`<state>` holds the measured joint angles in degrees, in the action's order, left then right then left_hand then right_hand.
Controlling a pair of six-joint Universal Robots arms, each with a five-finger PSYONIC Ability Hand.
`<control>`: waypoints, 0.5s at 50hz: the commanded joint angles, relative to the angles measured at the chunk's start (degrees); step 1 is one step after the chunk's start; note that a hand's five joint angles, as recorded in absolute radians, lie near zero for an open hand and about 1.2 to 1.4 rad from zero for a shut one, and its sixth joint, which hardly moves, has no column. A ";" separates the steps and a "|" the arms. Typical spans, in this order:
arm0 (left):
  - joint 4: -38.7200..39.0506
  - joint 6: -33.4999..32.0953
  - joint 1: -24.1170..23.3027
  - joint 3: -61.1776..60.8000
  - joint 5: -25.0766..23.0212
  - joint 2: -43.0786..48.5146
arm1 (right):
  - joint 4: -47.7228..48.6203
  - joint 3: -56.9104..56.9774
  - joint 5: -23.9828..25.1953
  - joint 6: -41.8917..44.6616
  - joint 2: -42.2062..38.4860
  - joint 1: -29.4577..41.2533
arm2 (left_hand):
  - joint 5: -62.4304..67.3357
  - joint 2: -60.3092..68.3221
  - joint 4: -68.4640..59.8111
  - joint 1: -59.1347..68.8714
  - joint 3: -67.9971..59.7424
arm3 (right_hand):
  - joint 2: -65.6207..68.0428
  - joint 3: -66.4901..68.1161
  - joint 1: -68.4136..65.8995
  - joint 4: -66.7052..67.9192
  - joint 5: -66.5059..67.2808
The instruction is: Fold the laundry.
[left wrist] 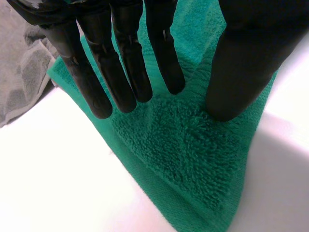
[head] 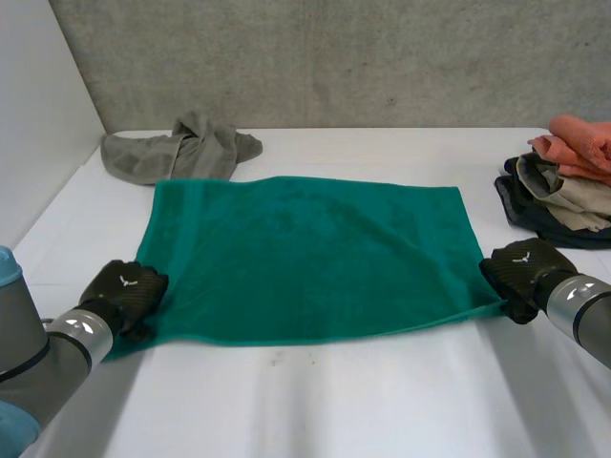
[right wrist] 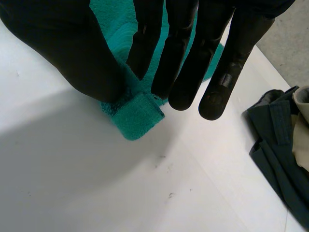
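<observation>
Head view, towel: we see the green towel (head: 305, 258) spread flat in the middle of the white table (head: 334, 401).
Head view, hands: the left hand (head: 124, 291) sits on the near left corner and the right hand (head: 520, 272) on the near right corner.
Head view, surroundings: a grey cloth (head: 177, 148) lies just beyond the far left corner. A pile of clothes (head: 563, 191) lies near the right edge.
Left wrist view, hand state: the fingers (left wrist: 125, 63) are straight and spread wide from the thumb. The corner lies under them, not pinched.
Right wrist view, hand state: the thumb and fingers (right wrist: 181, 58) pinch the corner, which curls over at its tip.
Risk, uneven lift: we judge that the right hand alone has a hold. If both hands rise now, the left corner stays down and the fold skews.
Risk, thin pinch: the curled corner may slip free.
Risk, snag: a long sweep away from the robot may drag the grey cloth.
</observation>
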<state>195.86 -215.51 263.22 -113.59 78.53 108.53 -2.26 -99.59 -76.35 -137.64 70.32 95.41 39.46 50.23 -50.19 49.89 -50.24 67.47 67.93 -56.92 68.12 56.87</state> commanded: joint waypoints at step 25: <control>-28.97 -10.55 0.10 -2.34 -0.74 -15.99 | -25.53 -4.84 2.52 23.58 10.89 -9.02 | 30.54 29.77 -29.81 30.11 -29.76 | 12.53 12.07 -23.08 11.88 13.13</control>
<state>165.19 -223.90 263.55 -118.87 78.05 92.31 -32.86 -106.82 -76.01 -109.99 80.61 86.07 56.64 68.52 -68.73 65.29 -68.30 67.47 67.93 -56.92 68.11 56.87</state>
